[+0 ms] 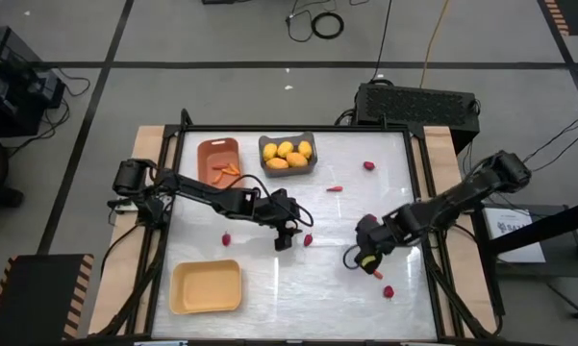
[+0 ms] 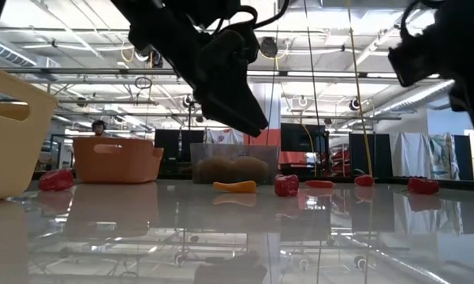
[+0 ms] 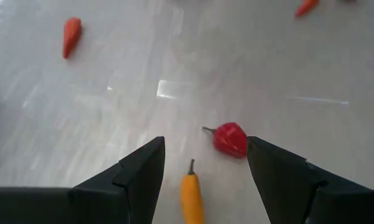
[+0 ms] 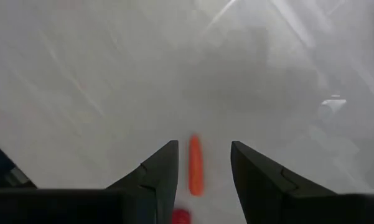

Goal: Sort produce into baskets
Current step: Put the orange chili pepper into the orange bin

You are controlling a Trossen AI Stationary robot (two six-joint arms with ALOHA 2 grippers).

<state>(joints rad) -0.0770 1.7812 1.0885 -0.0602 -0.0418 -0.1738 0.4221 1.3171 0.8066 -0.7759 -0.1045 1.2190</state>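
My left gripper (image 1: 285, 236) (image 3: 205, 142) hangs open above the table's middle. Seen between its fingers, a red piece (image 3: 230, 139) (image 1: 308, 239) and a yellow-orange piece with a stalk (image 3: 191, 194) lie on the table. My right gripper (image 1: 368, 256) (image 4: 204, 144) is open and points down over an orange carrot stick (image 4: 195, 165) (image 1: 377, 273), clear of it. Yellow and orange fruits fill the dark grey basket (image 1: 314, 165). Carrot sticks (image 1: 227, 172) lie in the orange-brown basket (image 1: 204, 152). The pale yellow basket (image 1: 207, 286) sits at the near left.
Loose red pieces lie at the far right (image 1: 369, 165), left of the middle (image 1: 226, 237) and near right (image 1: 389, 290). A carrot stick (image 1: 335, 188) lies right of the grey basket. The table's raised black rim (image 1: 415, 192) bounds the surface.
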